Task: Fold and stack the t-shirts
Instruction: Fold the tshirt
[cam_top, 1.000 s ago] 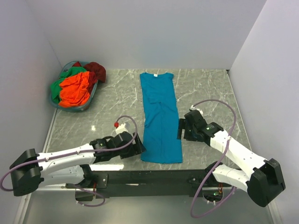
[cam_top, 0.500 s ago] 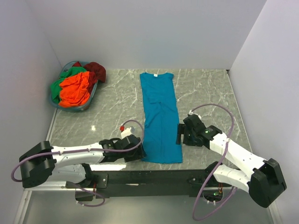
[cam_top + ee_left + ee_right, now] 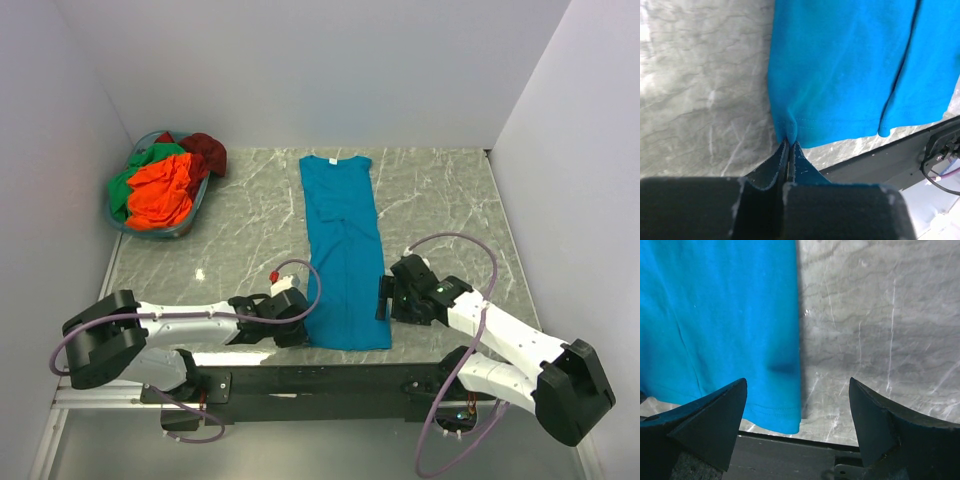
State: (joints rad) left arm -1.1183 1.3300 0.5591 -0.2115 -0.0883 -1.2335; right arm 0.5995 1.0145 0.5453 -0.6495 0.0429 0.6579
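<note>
Surface: grey marble tabletop (image 3: pixel 440 190), boxed in by white walls (image 3: pixel 300 70).
Basket (image 3: pixel 165 233): far-L corner; 3 tees (image 3: pixel 160 195) heaped in (green, orange, dk red).
L gripper (image 3: pixel 788 144): clamped on teal tee (image 3: pixel 343 250), near-L hem corner.
Teal tee: 1, laid flat, centre.
R gripper (image 3: pixel 797 385): spread wide at near-R hem.
</note>
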